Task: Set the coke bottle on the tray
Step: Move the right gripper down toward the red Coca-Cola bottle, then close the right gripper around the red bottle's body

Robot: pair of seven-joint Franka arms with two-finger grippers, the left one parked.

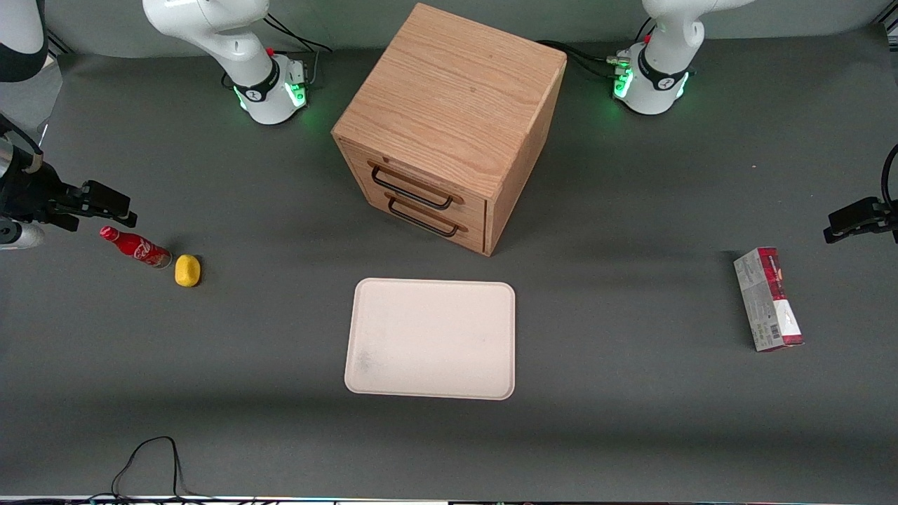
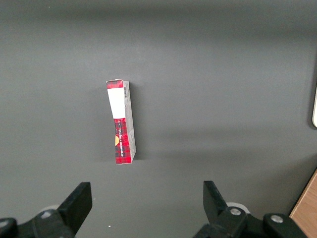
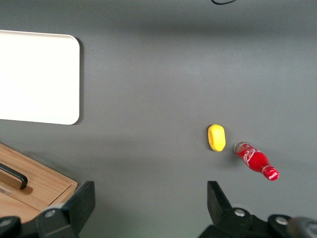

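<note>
The coke bottle (image 1: pixel 135 247) is small and red with a red cap and a silvery base. It lies on its side on the dark table toward the working arm's end, and also shows in the right wrist view (image 3: pixel 256 160). The cream tray (image 1: pixel 431 339) lies flat and bare in the middle of the table, nearer the front camera than the wooden drawer box; the right wrist view shows one end of it (image 3: pixel 37 77). My right gripper (image 1: pixel 49 205) (image 3: pixel 148 198) hangs open and empty, high above the table, well above the bottle and apart from it.
A yellow lemon-like lump (image 1: pixel 187 271) (image 3: pixel 216 137) lies just beside the bottle's base. The wooden drawer box (image 1: pixel 449 119) with two black handles stands mid-table. A red-and-grey carton (image 1: pixel 768 298) (image 2: pixel 121 121) lies toward the parked arm's end. A black cable (image 1: pixel 151 459) loops at the front edge.
</note>
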